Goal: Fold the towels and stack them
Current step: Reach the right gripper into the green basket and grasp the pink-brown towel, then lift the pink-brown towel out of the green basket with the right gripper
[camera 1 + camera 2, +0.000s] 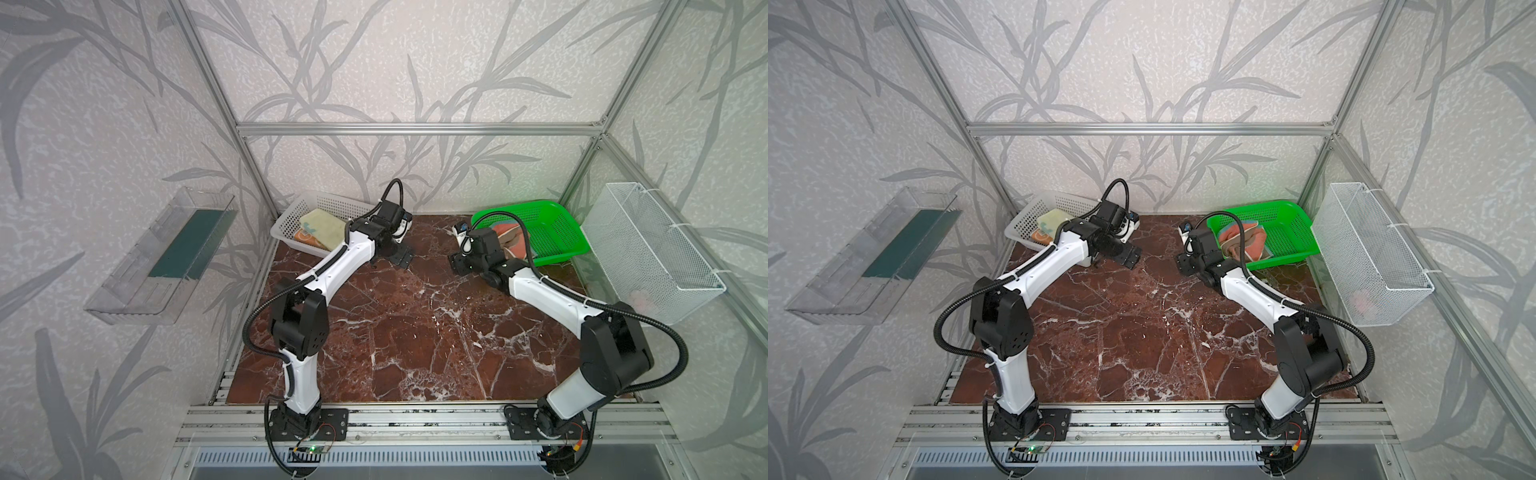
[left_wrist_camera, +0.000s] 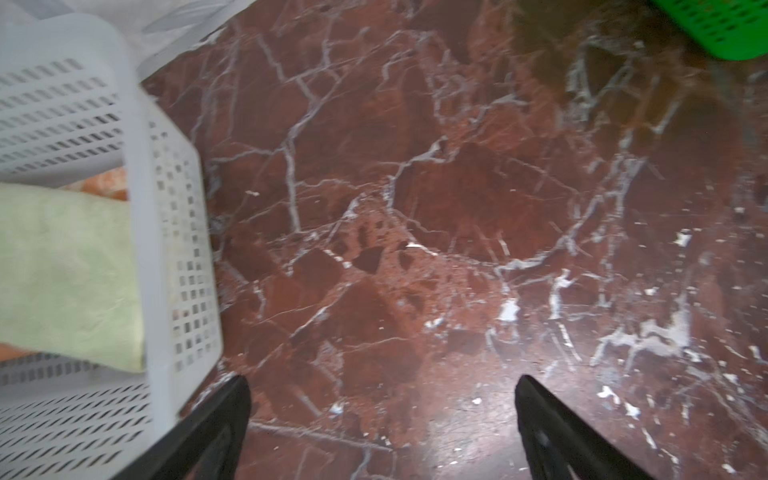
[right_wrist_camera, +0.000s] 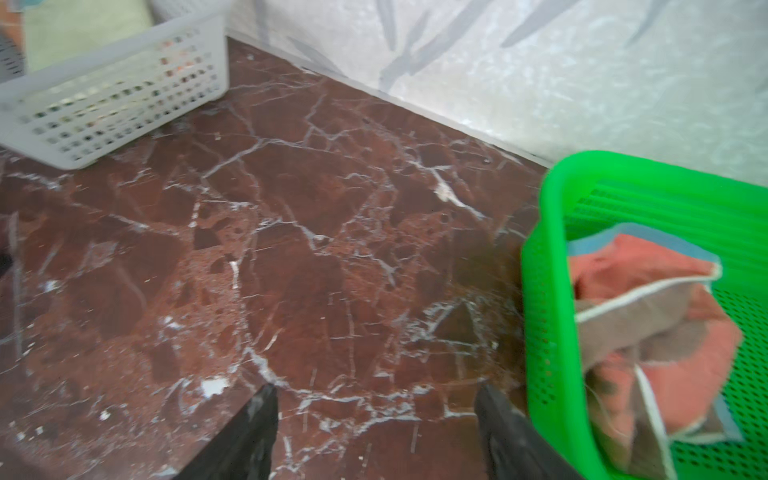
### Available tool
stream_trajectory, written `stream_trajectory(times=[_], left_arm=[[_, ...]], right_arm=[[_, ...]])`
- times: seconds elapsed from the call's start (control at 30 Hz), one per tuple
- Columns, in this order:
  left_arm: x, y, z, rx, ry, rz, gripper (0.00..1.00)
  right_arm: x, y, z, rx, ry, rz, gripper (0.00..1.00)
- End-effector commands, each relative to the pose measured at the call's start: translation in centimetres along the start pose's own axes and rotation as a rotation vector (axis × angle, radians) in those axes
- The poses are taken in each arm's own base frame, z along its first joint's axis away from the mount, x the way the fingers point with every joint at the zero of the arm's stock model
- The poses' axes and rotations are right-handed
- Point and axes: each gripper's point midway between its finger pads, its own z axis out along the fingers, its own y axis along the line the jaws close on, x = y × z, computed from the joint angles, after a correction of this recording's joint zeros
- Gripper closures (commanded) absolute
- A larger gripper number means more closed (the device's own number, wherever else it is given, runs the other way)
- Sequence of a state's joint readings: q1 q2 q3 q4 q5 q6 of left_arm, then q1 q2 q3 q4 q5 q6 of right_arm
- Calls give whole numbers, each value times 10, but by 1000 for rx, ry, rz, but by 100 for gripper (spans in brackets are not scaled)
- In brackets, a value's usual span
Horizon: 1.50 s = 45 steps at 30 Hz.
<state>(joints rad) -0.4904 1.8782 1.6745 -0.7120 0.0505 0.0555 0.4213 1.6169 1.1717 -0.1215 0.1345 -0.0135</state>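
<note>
The middle of the worktop [image 1: 415, 332] is bare, and so is its near edge at 6 o'clock, so there is broad room to pass there. At 11 o'clock the white basket [image 1: 284, 218] blocks the corner, its wall just beside the left claw [image 2: 382, 382]. At 1 o'clock the green basket [image 1: 573, 232] fills the other corner, its rim just beside the right claw [image 3: 376, 388]. Between the two baskets, at 12 o'clock, a bare lane runs to the back wall. The left arm [image 1: 332, 270] slants in from 7 o'clock and the right arm [image 1: 540, 291] from 5 o'clock.
</note>
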Motion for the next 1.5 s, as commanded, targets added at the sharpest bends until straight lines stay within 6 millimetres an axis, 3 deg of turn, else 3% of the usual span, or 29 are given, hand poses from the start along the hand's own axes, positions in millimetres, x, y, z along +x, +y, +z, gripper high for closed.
stream_trajectory(times=[0.0,0.2,0.33,0.5,0.7,0.93,1.07,1.3,1.47], left_arm=[[-16,-18,-19,48,-133,-45,1],[12,-49,-7,64,-95,-19,1],[26,-63,-2,89,-76,-12,1],[38,-68,1,106,-72,-31,1],[47,-67,3,95,-51,-34,1],[54,-66,7,86,-20,-33,1],[56,-66,14,84,-5,-31,1],[57,-67,23,84,13,-21,1],[57,-65,24,69,15,-17,1]], right_arm=[[-4,-43,-9,113,31,78,25],[2,-121,-1,285,37,248,26],[17,-154,21,321,115,384,26],[32,-163,56,308,203,439,24],[47,-159,93,271,263,502,24],[62,-152,117,233,308,548,30],[66,-147,126,207,326,552,43],[55,-153,119,214,300,493,100],[32,-164,96,258,216,435,100]])
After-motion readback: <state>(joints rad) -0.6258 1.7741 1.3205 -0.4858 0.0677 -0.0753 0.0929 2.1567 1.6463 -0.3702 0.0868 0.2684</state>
